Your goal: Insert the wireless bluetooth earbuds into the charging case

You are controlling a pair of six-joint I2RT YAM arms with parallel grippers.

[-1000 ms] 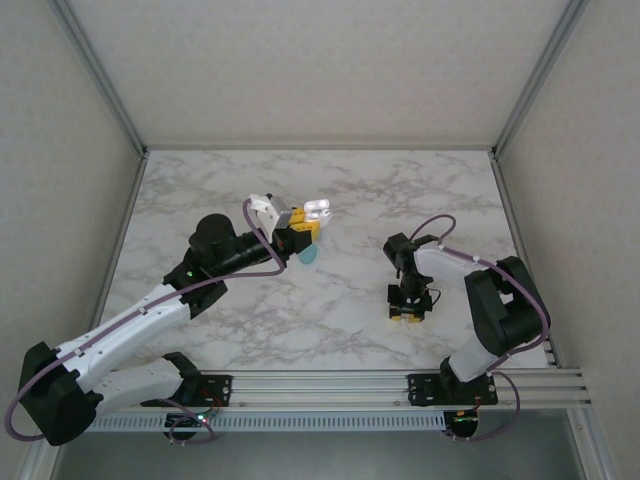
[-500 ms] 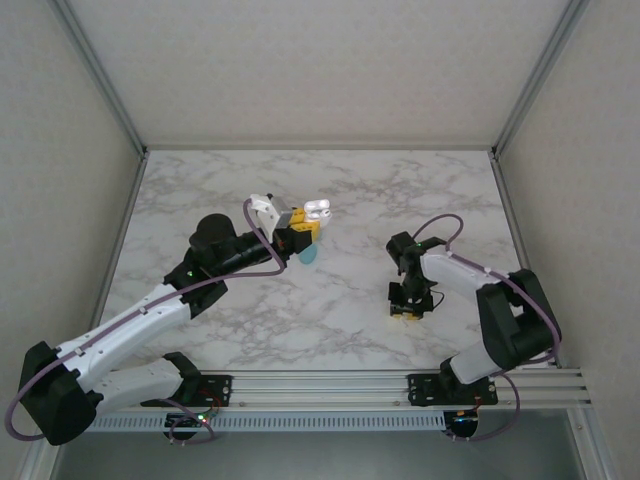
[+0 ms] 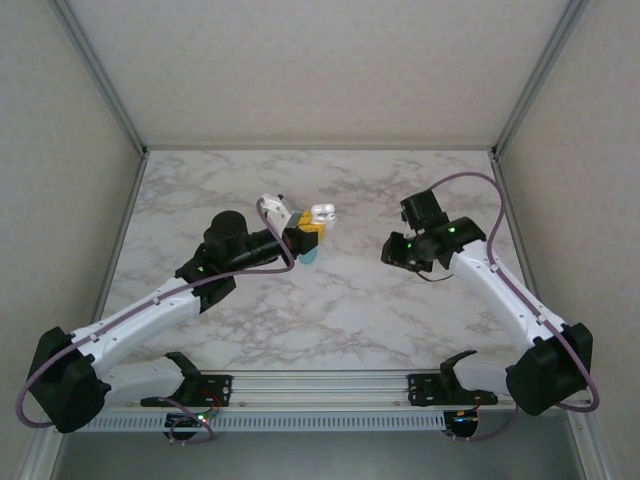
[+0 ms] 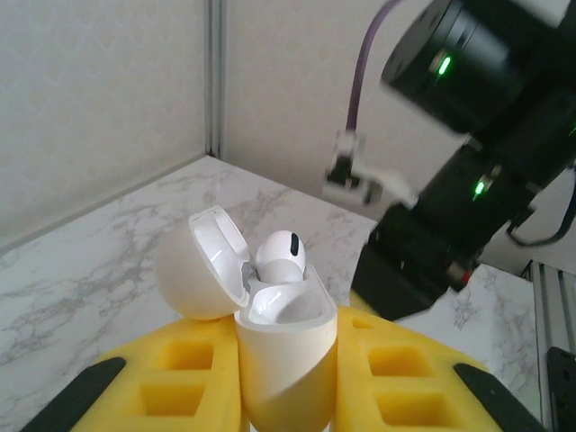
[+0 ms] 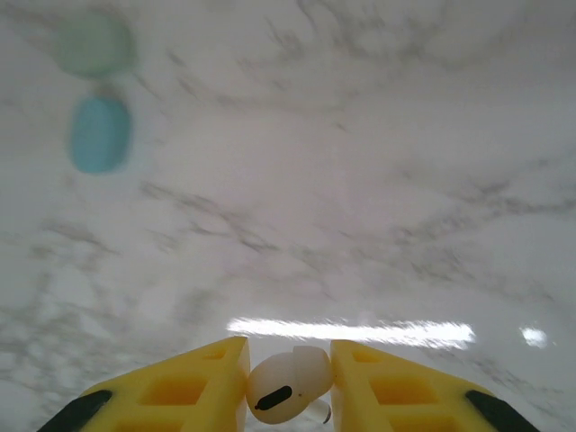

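The charging case (image 4: 286, 351) is a white oval shell with its lid (image 4: 202, 265) hinged open. My left gripper (image 4: 286, 382) is shut on it between yellow pads (image 4: 180, 369). One white earbud (image 4: 281, 256) sits upright in the case. From above, the case (image 3: 321, 213) is held up at the tip of the left gripper (image 3: 308, 228), left of the table's middle. My right gripper (image 5: 288, 369) is shut on a second white earbud (image 5: 290, 389), held above the marble. This right gripper (image 3: 392, 252) hangs right of centre, pointing toward the case.
A light-blue oval piece (image 5: 99, 133) and a paler green one (image 5: 93, 43) lie on the marble table (image 3: 400, 190); the blue piece (image 3: 309, 254) is just below the left gripper. The right arm (image 4: 468, 180) looms close behind the case. Grey walls enclose three sides.
The right arm has lifted off the table with the earbud and swung up and back, now turned toward the case. The left gripper has shifted slightly right with the case.
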